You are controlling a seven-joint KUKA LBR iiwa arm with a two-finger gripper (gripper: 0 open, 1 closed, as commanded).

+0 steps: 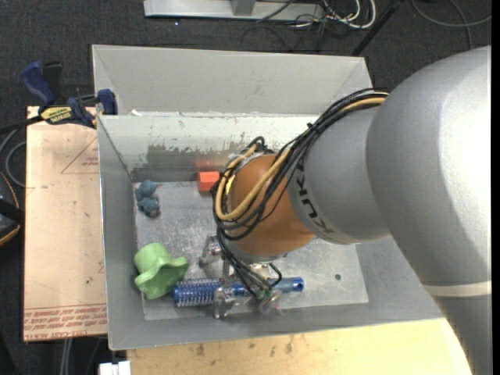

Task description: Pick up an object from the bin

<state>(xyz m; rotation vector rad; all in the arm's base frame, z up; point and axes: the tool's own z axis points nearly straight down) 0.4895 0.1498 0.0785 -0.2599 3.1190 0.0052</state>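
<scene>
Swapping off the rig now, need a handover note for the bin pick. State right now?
Hand: low at the front of the bin, over the middle of a blue bristle brush; grip cannot be told.
Things: the brush lies flat along the front wall, a green lumpy toy beside its left end. A small blue figure lies back left, an orange block at the back wall.
Done: hand down at the brush.
Left: confirm grip, lift out.

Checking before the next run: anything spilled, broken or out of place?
Nothing stands out. The green lump, blue piece, orange block and blue brush all lie inside the bin; the gripper is at the brush.
</scene>
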